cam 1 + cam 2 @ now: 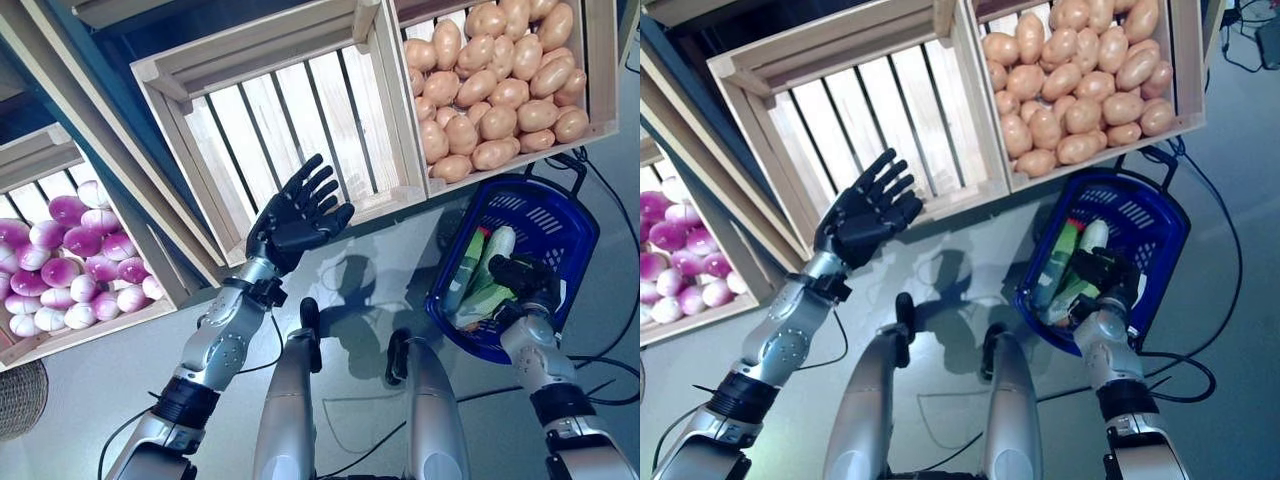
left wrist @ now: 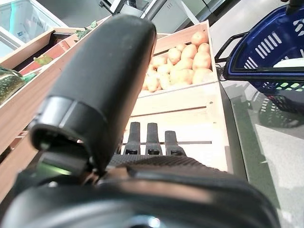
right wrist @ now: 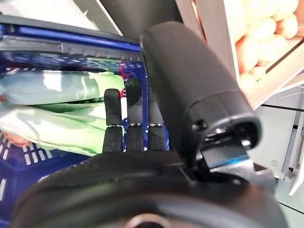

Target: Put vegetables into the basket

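Note:
The blue plastic basket stands on the floor at the right, below the stand; it also shows in the right eye view. Long pale green vegetables lie in it, also seen in the right wrist view. My right hand is inside the basket, over the vegetables, with its fingers curled and holds nothing. My left hand is raised in front of an empty wooden crate, fingers spread and empty. The left wrist view shows its fingers straight above the crate's slats.
A crate of potatoes sits right above the basket. A crate of purple-white round vegetables is at the far left. A woven basket edge shows at the lower left. Grey floor lies between stand and basket.

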You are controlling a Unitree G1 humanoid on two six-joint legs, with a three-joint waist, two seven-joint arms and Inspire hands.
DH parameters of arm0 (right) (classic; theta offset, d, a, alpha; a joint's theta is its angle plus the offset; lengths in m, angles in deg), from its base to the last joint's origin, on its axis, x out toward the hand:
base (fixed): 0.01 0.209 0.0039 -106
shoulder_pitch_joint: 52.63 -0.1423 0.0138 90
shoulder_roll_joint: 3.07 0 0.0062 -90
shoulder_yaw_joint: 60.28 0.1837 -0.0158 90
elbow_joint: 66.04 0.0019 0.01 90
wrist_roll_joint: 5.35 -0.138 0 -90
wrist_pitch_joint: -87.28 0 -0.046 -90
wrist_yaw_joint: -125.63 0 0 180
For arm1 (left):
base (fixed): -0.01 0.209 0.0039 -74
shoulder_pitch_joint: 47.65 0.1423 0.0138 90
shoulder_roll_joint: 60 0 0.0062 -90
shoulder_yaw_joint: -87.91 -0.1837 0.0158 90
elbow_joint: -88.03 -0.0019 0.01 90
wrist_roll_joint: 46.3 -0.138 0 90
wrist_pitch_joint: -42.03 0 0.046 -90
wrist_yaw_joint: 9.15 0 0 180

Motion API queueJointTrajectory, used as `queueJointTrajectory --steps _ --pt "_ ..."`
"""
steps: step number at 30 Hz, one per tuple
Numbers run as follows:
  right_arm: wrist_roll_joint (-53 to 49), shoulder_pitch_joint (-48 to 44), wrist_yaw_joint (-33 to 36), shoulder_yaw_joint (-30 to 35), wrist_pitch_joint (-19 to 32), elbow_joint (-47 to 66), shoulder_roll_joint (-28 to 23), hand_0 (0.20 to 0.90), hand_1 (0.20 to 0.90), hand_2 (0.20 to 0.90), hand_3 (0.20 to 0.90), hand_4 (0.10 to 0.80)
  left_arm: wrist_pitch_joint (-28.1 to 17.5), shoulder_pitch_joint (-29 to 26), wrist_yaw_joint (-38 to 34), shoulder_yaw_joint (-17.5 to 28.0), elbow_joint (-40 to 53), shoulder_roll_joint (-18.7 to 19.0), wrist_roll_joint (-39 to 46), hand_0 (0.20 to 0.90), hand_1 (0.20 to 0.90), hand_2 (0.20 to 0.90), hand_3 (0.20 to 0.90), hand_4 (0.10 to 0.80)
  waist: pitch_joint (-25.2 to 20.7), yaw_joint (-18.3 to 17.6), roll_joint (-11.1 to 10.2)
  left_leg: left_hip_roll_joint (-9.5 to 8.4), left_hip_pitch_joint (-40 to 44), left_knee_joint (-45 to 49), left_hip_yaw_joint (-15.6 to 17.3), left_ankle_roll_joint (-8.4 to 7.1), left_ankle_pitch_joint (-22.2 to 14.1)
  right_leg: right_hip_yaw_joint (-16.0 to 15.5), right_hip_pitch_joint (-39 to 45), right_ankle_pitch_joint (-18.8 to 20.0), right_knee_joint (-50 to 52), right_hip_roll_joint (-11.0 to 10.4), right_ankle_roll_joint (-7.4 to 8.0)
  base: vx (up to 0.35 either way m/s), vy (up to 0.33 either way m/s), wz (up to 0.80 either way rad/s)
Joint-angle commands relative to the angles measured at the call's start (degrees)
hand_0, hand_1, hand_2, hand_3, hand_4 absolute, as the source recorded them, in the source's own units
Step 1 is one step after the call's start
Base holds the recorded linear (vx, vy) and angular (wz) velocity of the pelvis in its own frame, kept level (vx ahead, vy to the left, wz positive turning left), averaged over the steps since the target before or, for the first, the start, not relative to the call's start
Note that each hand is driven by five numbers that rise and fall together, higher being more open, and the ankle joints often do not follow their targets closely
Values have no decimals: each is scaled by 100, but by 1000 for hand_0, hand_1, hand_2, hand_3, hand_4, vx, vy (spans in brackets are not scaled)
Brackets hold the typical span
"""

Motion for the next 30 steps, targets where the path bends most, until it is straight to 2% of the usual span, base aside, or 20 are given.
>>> queueJointTrajectory --steps 1,2,8,13,18,22,25,30 --pt "287 -221 -132 176 475 287 -391 556 556 556 556 571 -619 -437 153 -88 596 -160 -104 900 900 900 900 800 -5 39 16 52 331 1006 -114 -85 -1410 131 350 890 -589 -76 -43 90 10 3" --pt "424 -134 -223 138 513 387 -355 900 900 900 900 800 -618 -389 152 -96 606 -169 -90 900 900 900 900 800 -33 35 1 57 396 979 -109 -93 -1403 134 428 909 -642 -72 -28 80 12 2" --pt "1013 710 -1052 35 848 974 -63 900 900 900 900 800 -495 164 507 4 528 -298 -405 900 900 900 900 800 -403 4 -109 125 1202 513 -25 -150 -1333 107 1370 1030 -1436 -4 29 146 27 -1" --pt "1454 1317 -1483 -149 877 1285 190 900 900 900 900 800 -209 611 807 4 180 -243 -651 900 900 900 900 800 -873 -34 -202 199 1963 -313 101 -226 -1061 17 2212 1220 -2405 -11 103 161 23 -7" --pt "2391 1983 -1934 -582 359 1135 477 900 900 900 900 800 172 1331 1141 74 -524 -256 -1182 900 900 900 900 800 -1622 -62 -232 124 3030 -1837 269 -247 -579 -175 3171 1611 -3818 25 261 209 34 -4" --pt "2796 2232 -2275 -896 -37 767 526 900 900 900 900 800 232 1750 1169 -24 -1118 -286 -1741 900 900 900 900 800 -2004 -61 -215 74 3450 -2500 334 -247 -373 -232 3502 1848 -4367 45 353 146 50 1" --pt "3156 2267 -2513 -1117 -143 337 548 900 900 900 900 800 217 1847 1204 -151 -1688 -290 -2173 900 900 900 900 800 -2155 -44 -216 75 3653 -2852 388 -243 -267 -317 3631 1991 -4636 19 412 67 45 2" --pt "3228 2174 -2990 -1486 -369 -893 717 900 900 900 900 800 276 1744 1230 -433 -3272 -487 -2975 900 900 900 900 800 -2378 -17 -227 100 3974 -3447 484 -250 -89 -475 3826 2226 -5068 -46 562 10 37 2"
